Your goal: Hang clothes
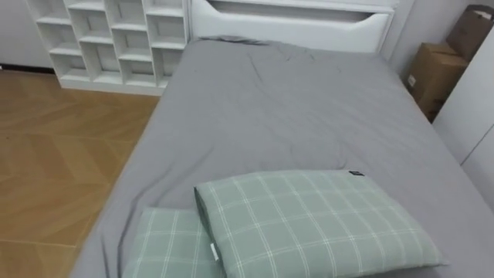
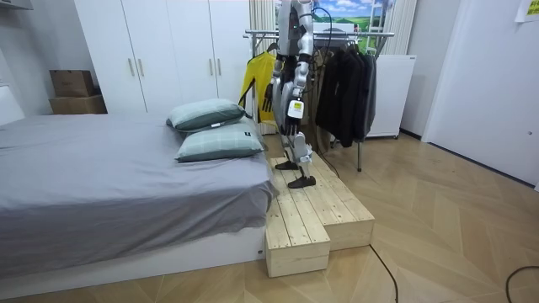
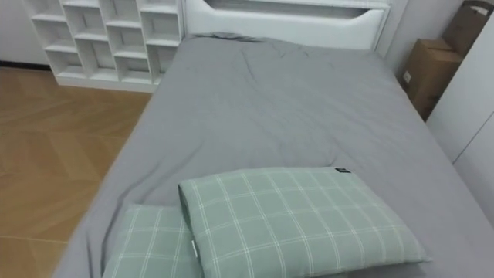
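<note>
Though dark clothes [image 2: 345, 80] and yellow garment [image 2: 253, 76] already hang on rack [image 2: 379, 34], you face bed [image 1: 270, 100], pillows [image 1: 309, 220] at 6 o'clock; hand [image 2: 291, 116] grip: nothing; what's left unclear.

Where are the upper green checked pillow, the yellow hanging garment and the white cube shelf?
Upper green checked pillow [image 1: 316, 224]: left eye view, middle of its top.
Yellow hanging garment [image 2: 253, 82]: room view, its visible front.
White cube shelf [image 1: 116, 83]: left eye view, its bottom board.
</note>
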{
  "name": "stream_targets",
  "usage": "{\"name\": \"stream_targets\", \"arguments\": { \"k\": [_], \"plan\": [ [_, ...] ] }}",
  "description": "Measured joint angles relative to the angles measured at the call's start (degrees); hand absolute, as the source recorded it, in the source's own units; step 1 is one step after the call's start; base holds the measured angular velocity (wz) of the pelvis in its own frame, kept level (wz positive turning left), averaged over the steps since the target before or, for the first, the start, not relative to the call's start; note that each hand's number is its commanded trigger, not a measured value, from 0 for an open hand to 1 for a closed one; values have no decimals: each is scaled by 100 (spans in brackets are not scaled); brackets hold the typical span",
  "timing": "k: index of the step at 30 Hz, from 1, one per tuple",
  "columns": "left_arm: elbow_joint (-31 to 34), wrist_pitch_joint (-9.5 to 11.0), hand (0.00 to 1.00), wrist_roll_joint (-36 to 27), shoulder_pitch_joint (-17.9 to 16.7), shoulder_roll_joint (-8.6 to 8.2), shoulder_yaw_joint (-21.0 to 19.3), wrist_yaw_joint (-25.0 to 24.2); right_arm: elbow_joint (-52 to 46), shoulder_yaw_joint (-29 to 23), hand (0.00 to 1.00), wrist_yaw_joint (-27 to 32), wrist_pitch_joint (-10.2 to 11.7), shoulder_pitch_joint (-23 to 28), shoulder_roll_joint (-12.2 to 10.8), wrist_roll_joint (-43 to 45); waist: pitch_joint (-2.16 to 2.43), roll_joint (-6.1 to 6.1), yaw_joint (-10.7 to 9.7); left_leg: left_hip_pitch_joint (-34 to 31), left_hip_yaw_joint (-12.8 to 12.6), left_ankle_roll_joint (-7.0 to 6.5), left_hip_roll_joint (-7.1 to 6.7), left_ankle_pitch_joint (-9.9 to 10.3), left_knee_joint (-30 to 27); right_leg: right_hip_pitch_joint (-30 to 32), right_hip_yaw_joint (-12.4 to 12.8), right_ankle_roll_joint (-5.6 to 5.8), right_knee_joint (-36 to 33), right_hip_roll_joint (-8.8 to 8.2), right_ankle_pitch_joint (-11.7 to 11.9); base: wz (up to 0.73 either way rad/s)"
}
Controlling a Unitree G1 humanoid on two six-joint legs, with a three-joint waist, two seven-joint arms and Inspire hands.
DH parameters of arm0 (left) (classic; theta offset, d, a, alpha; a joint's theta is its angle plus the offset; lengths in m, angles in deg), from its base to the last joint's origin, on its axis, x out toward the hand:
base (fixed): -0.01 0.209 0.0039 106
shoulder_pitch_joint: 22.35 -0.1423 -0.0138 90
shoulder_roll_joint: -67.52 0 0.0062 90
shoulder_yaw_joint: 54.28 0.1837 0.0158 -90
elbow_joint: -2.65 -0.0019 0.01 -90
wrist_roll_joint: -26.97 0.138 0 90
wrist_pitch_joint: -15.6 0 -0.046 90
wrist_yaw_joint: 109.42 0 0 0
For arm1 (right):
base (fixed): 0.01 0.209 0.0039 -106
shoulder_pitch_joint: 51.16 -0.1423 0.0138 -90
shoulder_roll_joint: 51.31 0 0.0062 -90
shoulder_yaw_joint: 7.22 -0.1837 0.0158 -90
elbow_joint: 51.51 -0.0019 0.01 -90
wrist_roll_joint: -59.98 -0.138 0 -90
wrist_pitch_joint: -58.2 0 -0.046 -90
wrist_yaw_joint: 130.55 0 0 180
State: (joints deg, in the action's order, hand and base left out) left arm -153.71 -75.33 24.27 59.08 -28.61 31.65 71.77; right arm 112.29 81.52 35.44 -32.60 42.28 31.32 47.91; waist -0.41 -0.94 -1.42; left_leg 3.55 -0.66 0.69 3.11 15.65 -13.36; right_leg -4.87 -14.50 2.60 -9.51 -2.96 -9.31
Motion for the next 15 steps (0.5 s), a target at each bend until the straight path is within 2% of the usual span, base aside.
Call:
{"name": "stream_targets", "arguments": {
  "k": [2,3,5,15],
  "plan": [
    [1,0,0,-60,-5,5,72,16,1,6,0,-1,-4,3,-1,-99,10,10,4,1,-26,11,5,-9,3,-5,23,0,36,8,0,-9],
    [-5,0,0,-150,-13,6,113,39,-2,24,0,4,-5,40,-1,-186,35,0,5,1,-47,16,4,-13,6,-24,50,-1,94,14,0,-5],
    [-19,0,0,-221,-18,8,177,41,-10,59,0,5,-4,60,-3,-366,39,25,5,3,-46,21,4,-23,3,-25,91,-1,89,19,0,-2],
    [-23,-3,0,-467,-178,-5,246,39,-5,222,0,72,-24,208,-8,-1052,23,59,10,137,-163,19,7,-24,78,-57,220,-10,78,27,6,-6]
  ]
}}
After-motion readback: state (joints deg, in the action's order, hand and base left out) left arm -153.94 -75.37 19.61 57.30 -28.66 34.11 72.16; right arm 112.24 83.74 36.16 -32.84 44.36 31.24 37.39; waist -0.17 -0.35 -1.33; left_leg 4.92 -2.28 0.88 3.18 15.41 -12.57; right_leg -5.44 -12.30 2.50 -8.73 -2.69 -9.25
